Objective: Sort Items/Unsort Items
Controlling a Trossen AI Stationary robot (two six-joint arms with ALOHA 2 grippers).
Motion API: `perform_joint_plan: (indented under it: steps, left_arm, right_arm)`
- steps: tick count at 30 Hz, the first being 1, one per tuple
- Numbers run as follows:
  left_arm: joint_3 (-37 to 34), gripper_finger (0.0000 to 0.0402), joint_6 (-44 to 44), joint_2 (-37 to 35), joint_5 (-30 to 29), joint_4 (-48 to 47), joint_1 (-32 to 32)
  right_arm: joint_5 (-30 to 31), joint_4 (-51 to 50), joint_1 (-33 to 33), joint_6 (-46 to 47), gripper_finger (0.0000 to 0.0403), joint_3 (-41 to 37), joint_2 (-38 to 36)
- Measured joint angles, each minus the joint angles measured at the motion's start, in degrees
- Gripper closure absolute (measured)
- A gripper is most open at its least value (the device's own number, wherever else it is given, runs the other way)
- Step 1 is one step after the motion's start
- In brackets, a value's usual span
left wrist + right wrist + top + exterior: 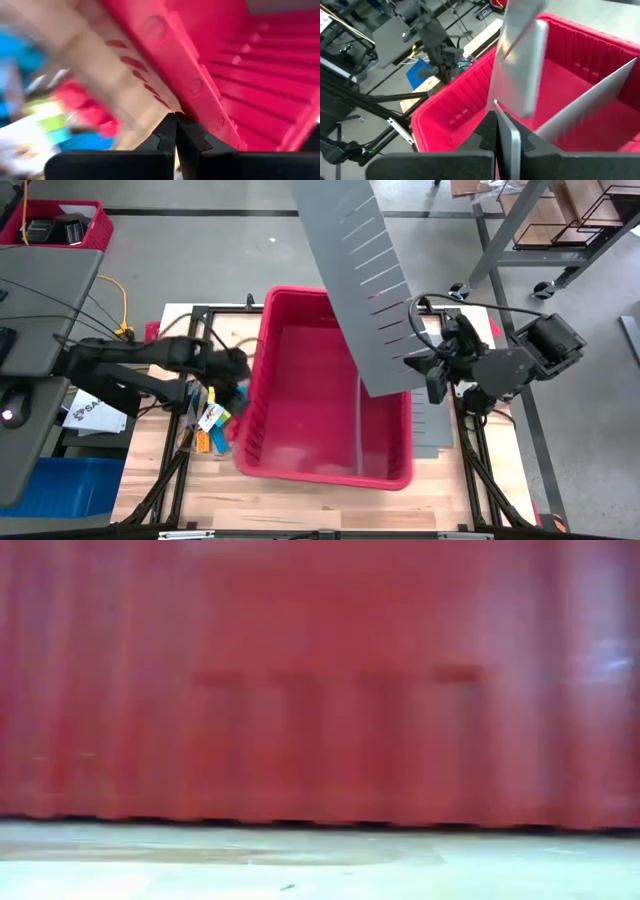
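The right hand (496, 131) is pinching a slotted grey divider panel (362, 270), holding it over the large red plastic bin (300, 465). The left hand (175, 131), closed on the bin's rim, is just beside small colourful blocky items (212, 425) lying on the pale wooden surface (150, 480). Next, seemingly, lowering the divider into the bin. A metal shelving rack (560, 220) is standing beyond.

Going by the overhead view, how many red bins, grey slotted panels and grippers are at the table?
Red bin: 1
Grey panels: 3, one in the right gripper, one upright in the bin, one flat beside the bin
Grippers: 2, counting the left gripper
Total: 6
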Motion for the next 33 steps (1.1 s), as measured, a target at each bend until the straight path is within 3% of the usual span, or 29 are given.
perform_joint_plan:
  steps: [5, 10, 14, 20, 28, 33]
  left_arm:
    - [0.1, 0.0401, -2.7, 6.9, 2.5, 14.4, -5.1]
    - [0.0, 0.0401, -4.7, 12.8, 3.6, 21.6, -7.5]
    - [0.0, 0.0401, -4.5, 13.7, 2.4, 28.3, -8.1]
    - [0.0, 0.0401, -1.7, 8.3, -1.3, 26.1, -4.4]
    - [0.2, 0.0401, 6.9, 4.7, -1.3, 20.8, -0.1]
    - [0.1, 0.0401, 12.3, 4.9, -2.2, 18.8, 1.7]
  right_arm:
    - [-3.9, -0.1, -0.7, 1.6, 0.0403, -0.7, 0.0]
    - [-4.1, 0.0, -0.7, 7.3, 0.0403, -0.7, 0.0]
    - [-7.7, 0.1, -0.4, 14.6, 0.0403, -2.5, 0.5]
    - [-16.3, 0.4, 1.5, 26.7, 0.0403, -9.1, 2.4]
    - [-14.5, 2.4, 4.9, 38.4, 0.0403, -10.7, 4.0]
    - [-14.8, 6.6, 5.9, 38.5, 0.0403, -10.7, 5.2]
